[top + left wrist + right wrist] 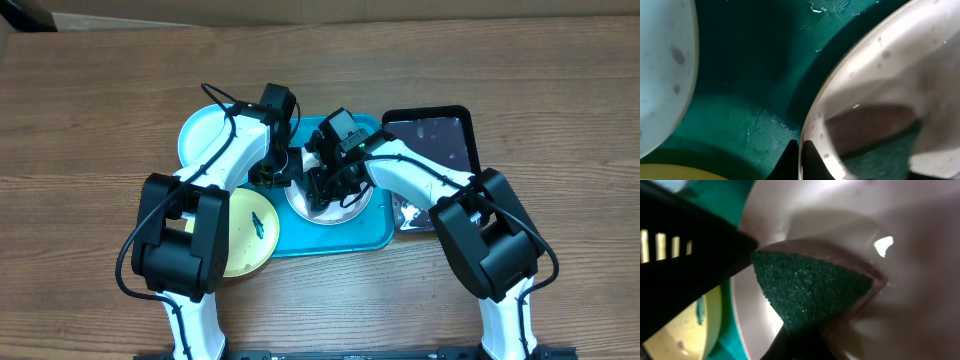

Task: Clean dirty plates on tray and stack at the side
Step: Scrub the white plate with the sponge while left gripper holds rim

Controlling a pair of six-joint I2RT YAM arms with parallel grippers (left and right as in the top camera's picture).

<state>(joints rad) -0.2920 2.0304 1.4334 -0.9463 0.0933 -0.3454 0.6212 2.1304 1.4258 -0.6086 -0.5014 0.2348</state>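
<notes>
The white plate (335, 214) lies on the teal tray (330, 240). My left gripper (284, 172) is shut on its left rim, and the left wrist view shows the fingers (800, 161) pinching the rim of the plate (880, 65). My right gripper (330, 185) is shut on a green sponge (810, 290) and presses it on the white plate (850, 210). The light blue plate (205, 135) lies at the tray's back left. The pale yellow plate (240, 250), with a dark-blue smear, lies at the front left and overhangs the tray's edge.
A smaller black tray (440, 140) lies to the right of the teal tray, with a shiny patch of glare on its front part. Both arms crowd the middle of the tray. Bare wooden table surrounds the trays.
</notes>
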